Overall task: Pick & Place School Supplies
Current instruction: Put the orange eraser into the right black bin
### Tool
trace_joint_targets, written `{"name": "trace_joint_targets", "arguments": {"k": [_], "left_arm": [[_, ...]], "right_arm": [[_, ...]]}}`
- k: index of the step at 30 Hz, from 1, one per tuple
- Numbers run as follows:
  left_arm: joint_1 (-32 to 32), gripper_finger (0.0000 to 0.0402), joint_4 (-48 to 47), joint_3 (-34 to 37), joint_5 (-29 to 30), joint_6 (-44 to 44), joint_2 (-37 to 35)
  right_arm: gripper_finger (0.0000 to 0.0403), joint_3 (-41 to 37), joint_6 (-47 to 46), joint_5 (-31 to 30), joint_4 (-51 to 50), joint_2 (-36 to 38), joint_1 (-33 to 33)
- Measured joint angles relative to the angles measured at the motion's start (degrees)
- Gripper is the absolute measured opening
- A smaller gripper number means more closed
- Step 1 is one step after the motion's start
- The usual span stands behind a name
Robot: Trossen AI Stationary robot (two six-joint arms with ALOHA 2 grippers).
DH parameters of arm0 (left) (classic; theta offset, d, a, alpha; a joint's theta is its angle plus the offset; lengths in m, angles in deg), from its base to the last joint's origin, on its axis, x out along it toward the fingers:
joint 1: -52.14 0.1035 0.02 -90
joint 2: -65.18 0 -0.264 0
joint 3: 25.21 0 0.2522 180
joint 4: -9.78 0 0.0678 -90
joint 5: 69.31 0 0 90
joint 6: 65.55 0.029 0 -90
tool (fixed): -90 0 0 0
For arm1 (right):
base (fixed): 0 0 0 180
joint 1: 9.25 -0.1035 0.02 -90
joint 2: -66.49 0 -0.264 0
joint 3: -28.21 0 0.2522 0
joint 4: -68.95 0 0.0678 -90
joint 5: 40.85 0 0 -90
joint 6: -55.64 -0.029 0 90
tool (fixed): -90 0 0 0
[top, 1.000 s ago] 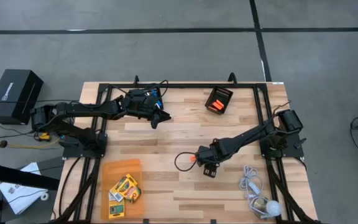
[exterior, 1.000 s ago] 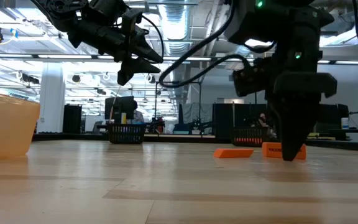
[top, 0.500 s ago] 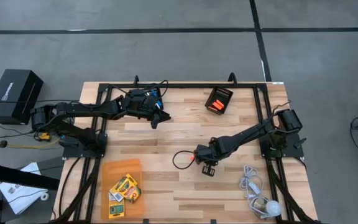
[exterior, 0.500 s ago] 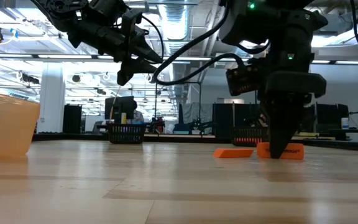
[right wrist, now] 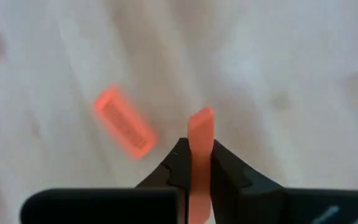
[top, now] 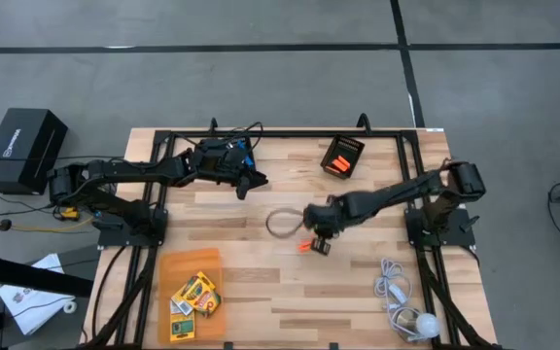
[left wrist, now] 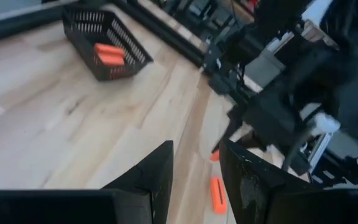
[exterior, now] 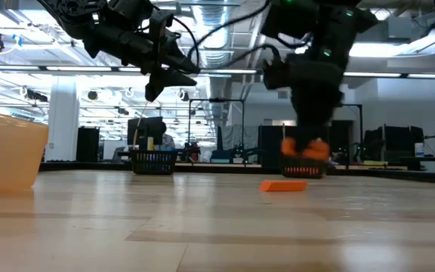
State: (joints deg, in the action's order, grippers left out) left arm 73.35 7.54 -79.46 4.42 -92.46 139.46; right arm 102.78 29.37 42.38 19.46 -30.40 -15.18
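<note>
A small stubby orange piece (right wrist: 201, 124) is in my right gripper (right wrist: 199, 152), which is shut on it above the table's middle (top: 317, 231); the low view shows it raised off the wood (exterior: 305, 149). A second orange piece (right wrist: 123, 121) lies flat on the table just under and beside it (top: 304, 245). My left gripper (top: 252, 181) hangs open and empty over the far left part of the table (left wrist: 197, 149). Yellow-and-green crayon boxes (top: 193, 294) lie in an orange tray (top: 168, 267) at the near left. My right gripper pinches the orange piece between its two fingers, on the piece's two flat sides (right wrist: 201, 135). The fingers come from above, pointing steeply down, and stand across the piece, whose ends stick out on both sides of them. The piece is lifted clear of the table.
A black mesh bin (top: 341, 156) with orange pieces in it stands at the far middle of the table. A white cord with a round bulb (top: 403, 303) lies at the near right. A black frame (top: 280, 133) runs around the table's edges.
My right gripper has shut on one of the two orange pieces, lifted it off the table, and carried it up and toward the far edge, slightly to the left. The other orange piece has stayed where it lay.
</note>
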Motion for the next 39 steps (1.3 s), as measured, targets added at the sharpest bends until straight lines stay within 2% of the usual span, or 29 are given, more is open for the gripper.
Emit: {"name": "trace_joint_targets", "arguments": {"k": [4, 7, 13, 20, 28, 32, 39], "left_arm": [[1.32, 0.0126, 2.65, 0.0, 0.44, 0.1, 0.0], [2.46, 0.0126, 3.32, 0.0, 2.61, 0.12, 0.0], [5.0, 0.0126, 3.63, 0.01, 2.96, 2.82, 0.0], [7.36, 0.0126, 4.01, 0.0, 2.95, 4.42, 0.0], [7.81, 0.0126, 4.0, 0.0, 2.95, 5.45, 0.0], [7.76, 0.0126, 3.99, 0.0, 2.95, 5.39, 0.0], [7.76, 0.0126, 4.05, 0.0, 2.95, 5.49, 0.0]], "right_arm": [[0.0022, 1.21, 2.58, -2.91, -0.18, 4.98, 7.09], [0.0022, 1.6, 4.72, -3.04, -0.38, 7.84, 13.82], [0.0022, 1.6, 9.18, -1.53, -0.03, 9.27, 27.81], [0.0022, 1.6, 15.97, 4.41, 2.17, 5.53, 40.19], [0.0025, 1.58, 18.33, 5.93, 3.15, -1.95, 46.89], [0.0068, 1.59, 16.06, 8.94, 3.22, -4.05, 48.45], [0.0183, 1.58, 17.31, 9.97, 3.01, -3.19, 49.17]]}}
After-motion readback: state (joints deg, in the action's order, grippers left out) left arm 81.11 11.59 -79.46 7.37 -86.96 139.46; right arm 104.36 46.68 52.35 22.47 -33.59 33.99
